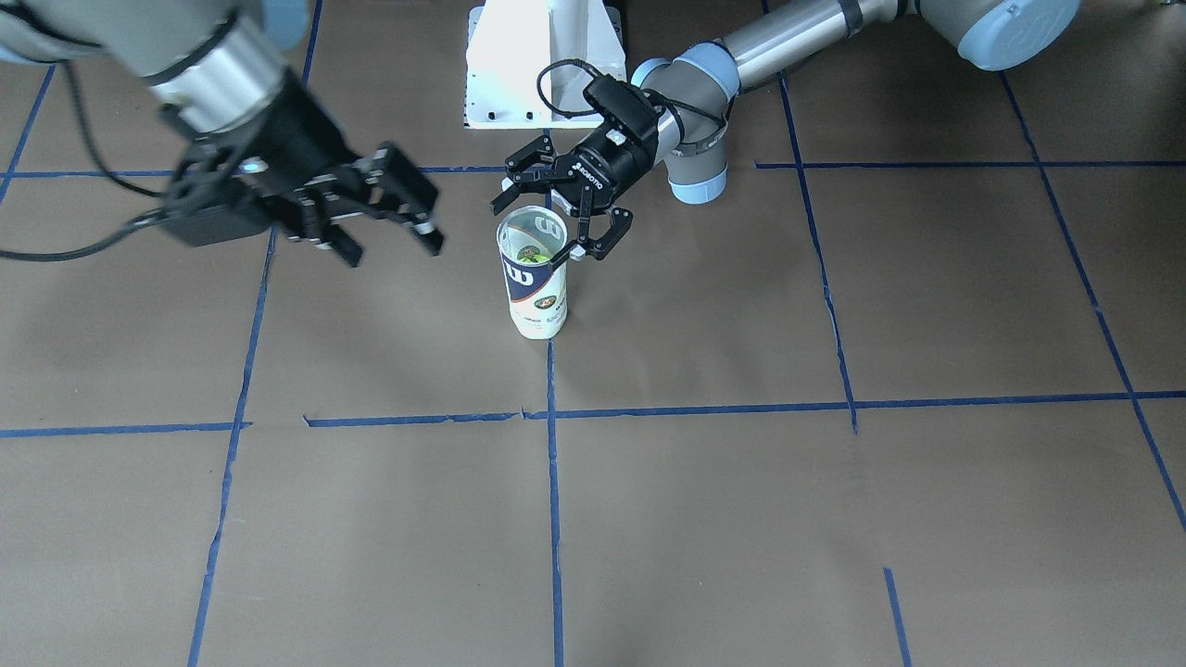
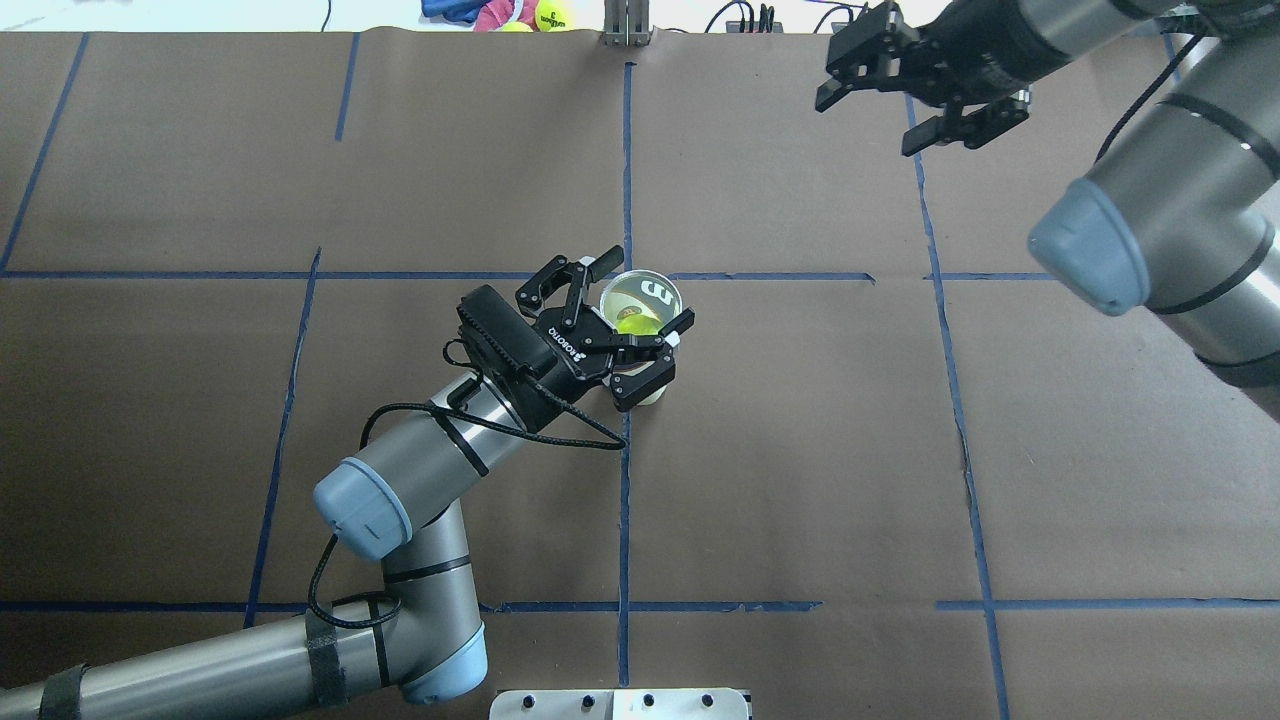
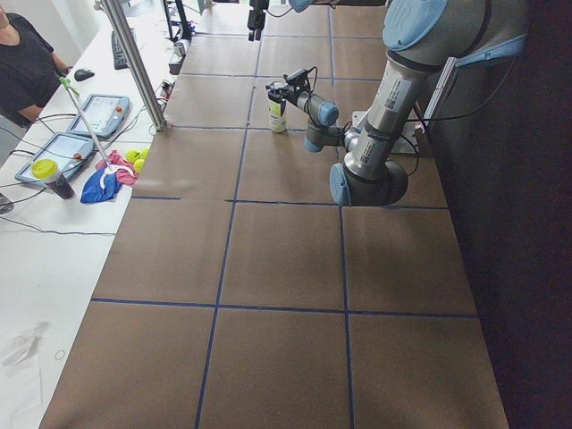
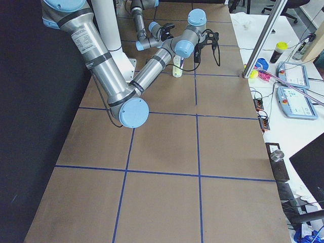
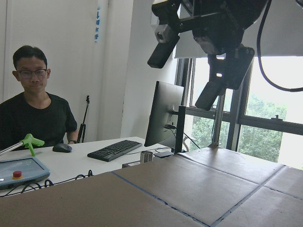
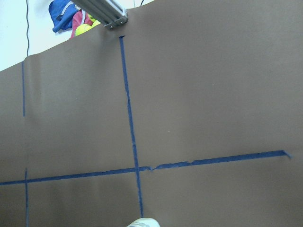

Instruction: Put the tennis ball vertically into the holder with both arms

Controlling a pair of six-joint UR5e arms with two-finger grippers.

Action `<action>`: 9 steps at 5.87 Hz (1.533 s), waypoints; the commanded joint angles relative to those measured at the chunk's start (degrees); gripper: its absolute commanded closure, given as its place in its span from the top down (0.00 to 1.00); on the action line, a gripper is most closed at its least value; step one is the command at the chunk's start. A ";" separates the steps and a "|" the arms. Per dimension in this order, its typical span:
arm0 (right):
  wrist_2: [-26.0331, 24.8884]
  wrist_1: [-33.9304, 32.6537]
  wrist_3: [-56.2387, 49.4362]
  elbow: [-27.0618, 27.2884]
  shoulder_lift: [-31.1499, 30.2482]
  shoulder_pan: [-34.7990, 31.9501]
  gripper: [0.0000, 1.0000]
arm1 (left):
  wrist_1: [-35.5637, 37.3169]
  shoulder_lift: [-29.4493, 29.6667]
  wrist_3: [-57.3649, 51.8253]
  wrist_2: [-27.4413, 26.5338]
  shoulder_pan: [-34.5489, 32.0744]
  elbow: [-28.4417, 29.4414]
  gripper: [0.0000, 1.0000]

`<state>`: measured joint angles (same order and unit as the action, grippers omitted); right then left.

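Inside the clear cylindrical holder [image 1: 536, 289] sits the fuzzy tennis ball [image 2: 634, 324]; left pincer [image 2: 647, 292] and right pincer [image 1: 392, 252] gape.

A brown paper-covered counter [image 6: 203, 94] is crossed by blue tape lines [image 6: 130, 118]. At its far edge an aluminium post [image 6: 106, 12], blue cloth [image 6: 64, 14] and yellow-green balls [image 6: 85, 29] are seen. A pale rounded rim [image 6: 143, 222] is cut off at the bottom.

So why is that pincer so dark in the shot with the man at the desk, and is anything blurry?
Left wrist view: the right pincer hangs against bright windows, so it is backlit, nearly a silhouette. Front-facing view: that pincer, near the camera, looks soft, while the tennis-ball can is sharp.
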<state>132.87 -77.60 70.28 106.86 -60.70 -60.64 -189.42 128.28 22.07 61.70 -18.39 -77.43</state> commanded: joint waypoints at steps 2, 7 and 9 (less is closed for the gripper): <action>0.54 0.43 -15.38 -0.16 -10.19 -7.10 0.99 | 1.85 -2.49 0.69 0.09 -3.22 -5.42 1.00; 1.68 0.52 -38.22 -0.25 -21.53 -18.52 0.99 | 8.97 -24.86 15.96 3.94 -16.92 -5.63 0.99; 1.60 0.35 -45.82 -0.51 -25.67 -21.01 0.99 | 22.96 -27.89 19.66 25.20 -31.98 -4.93 1.00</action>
<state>134.52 -77.22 28.09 106.44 -84.21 -80.63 -173.30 102.43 39.70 76.72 -43.22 -82.62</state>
